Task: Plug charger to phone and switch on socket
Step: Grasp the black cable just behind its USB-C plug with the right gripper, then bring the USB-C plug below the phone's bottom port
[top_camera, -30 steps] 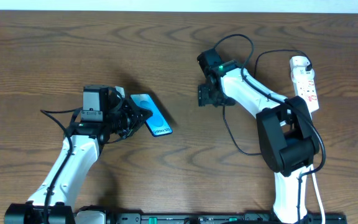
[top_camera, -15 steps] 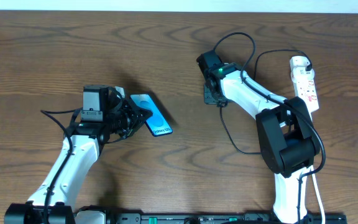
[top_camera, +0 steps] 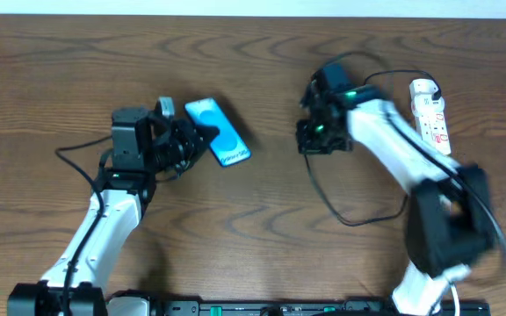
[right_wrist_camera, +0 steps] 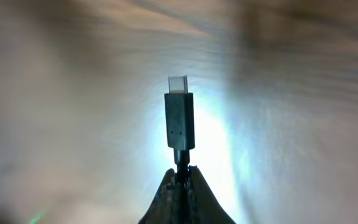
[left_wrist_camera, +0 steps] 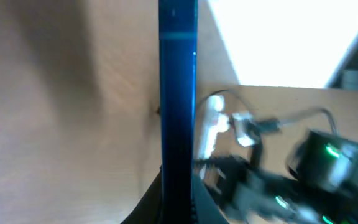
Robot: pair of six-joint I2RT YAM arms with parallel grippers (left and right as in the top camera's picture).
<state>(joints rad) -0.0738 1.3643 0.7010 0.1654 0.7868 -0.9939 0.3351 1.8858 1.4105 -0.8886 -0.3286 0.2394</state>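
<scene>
Overhead, we see our left gripper point(top_camera: 185, 145) clamped on the phone point(top_camera: 219, 132), its long axis slanting diagonally over the desk point(top_camera: 253, 237). Well right of the phone, our right gripper point(top_camera: 316, 139) is closed on the charger point(right_wrist_camera: 179, 121) near its free end, so we judge that end must travel left. Farthest right of the phone lies the socket point(top_camera: 431, 118).
</scene>
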